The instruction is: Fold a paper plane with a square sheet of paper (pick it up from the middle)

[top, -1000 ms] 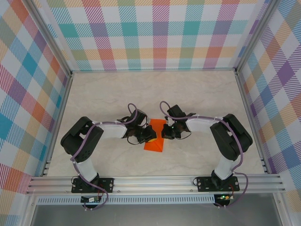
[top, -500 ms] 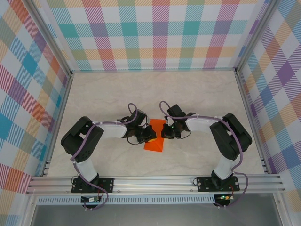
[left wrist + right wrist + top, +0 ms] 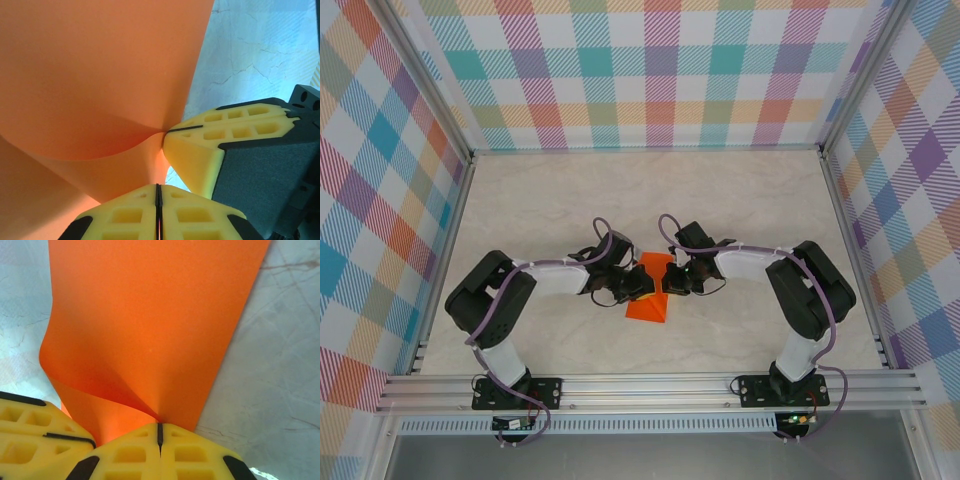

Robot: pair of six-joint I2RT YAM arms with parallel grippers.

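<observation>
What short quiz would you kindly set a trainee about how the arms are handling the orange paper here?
1. True or false: the left gripper is shut on the square sheet of paper.
2. Pick one. The right gripper is: A) open above the sheet; B) shut on the sheet; C) shut on nothing.
3. In one word: near the pinches, is the sheet flat or curved?

Key
1. True: its yellow fingers meet with the orange edge between them.
2. B.
3. Curved: it bows where each gripper pinches it.
</observation>
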